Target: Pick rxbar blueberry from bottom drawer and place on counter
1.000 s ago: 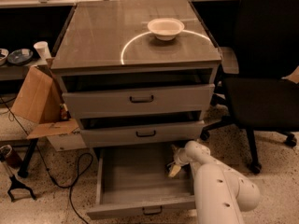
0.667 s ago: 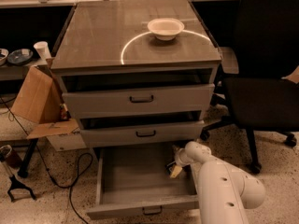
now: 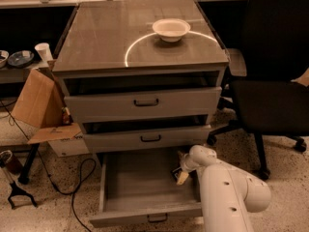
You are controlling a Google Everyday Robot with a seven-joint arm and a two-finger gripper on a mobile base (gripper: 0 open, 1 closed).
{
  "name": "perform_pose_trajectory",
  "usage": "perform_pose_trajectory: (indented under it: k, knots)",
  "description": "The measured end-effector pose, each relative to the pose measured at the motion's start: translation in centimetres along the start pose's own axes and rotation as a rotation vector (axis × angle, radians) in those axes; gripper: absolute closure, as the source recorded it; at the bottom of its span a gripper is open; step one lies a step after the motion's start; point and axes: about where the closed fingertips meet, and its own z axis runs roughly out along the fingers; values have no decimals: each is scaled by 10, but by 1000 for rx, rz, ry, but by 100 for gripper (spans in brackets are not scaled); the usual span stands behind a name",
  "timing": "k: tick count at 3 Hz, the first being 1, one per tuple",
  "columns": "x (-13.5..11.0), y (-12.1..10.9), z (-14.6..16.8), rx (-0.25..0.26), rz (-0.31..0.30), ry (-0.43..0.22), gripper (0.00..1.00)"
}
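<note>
1. Robot arm, white, comes in from bottom right & bends over the bottom drawer, which is pulled right out.
2. Pincer is down inside that drawer, at the right rear corner, low by the floor. Can't tell if it's wide, narrow or holding anything.
3. Rxbar blueberry: small dark thing just beside the pincer, same right rear corner of the drawer. Touching or not, can't tell.
4. Rest of the drawer floor is bare grey.
5. Two upper drawers sit above it, both a crack open w/ dark gaps over their fronts.
6. Counter on top is glossy, w/ a bright white arc across it; a white bowl stands toward the back, right of centre.
7. Black office chair to the right; cardboard box & a paper cup to the left.
</note>
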Motion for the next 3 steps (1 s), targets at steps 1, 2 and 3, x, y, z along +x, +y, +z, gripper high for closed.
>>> perform_pose_trajectory:
  k: [1, 2, 3]
  knots:
    - [19, 5, 2, -13, 9, 22, 0]
    - [48, 14, 0, -30, 16, 48, 0]
    - [58, 21, -2, -42, 2, 46, 0]
